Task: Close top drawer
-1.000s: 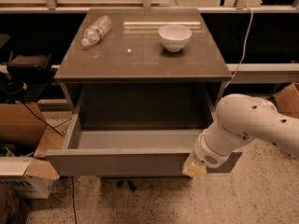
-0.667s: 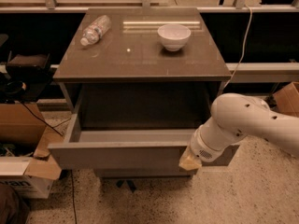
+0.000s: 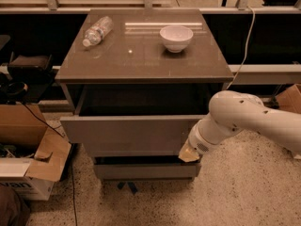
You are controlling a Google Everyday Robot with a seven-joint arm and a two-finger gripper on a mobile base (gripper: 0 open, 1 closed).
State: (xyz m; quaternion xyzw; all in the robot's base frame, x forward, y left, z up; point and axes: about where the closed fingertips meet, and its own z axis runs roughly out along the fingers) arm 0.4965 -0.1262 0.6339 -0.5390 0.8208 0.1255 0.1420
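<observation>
The top drawer (image 3: 129,134) is a wide grey drawer with a flat front panel, under the grey cabinet top (image 3: 141,55). It stands partly open, with only a narrow dark gap of its interior showing behind the panel. My gripper (image 3: 189,152) is at the end of the white arm, pressed against the lower right corner of the drawer front. A narrower grey drawer front (image 3: 146,170) shows below it.
A white bowl (image 3: 176,37) and a lying plastic bottle (image 3: 96,30) rest on the cabinet top. Open cardboard boxes (image 3: 28,154) stand on the floor at left, another box (image 3: 289,99) at right. A cable hangs behind at right. Speckled floor lies in front.
The top drawer has slid inward a good way, its interior now mostly hidden. My arm and gripper have moved forward with the drawer front.
</observation>
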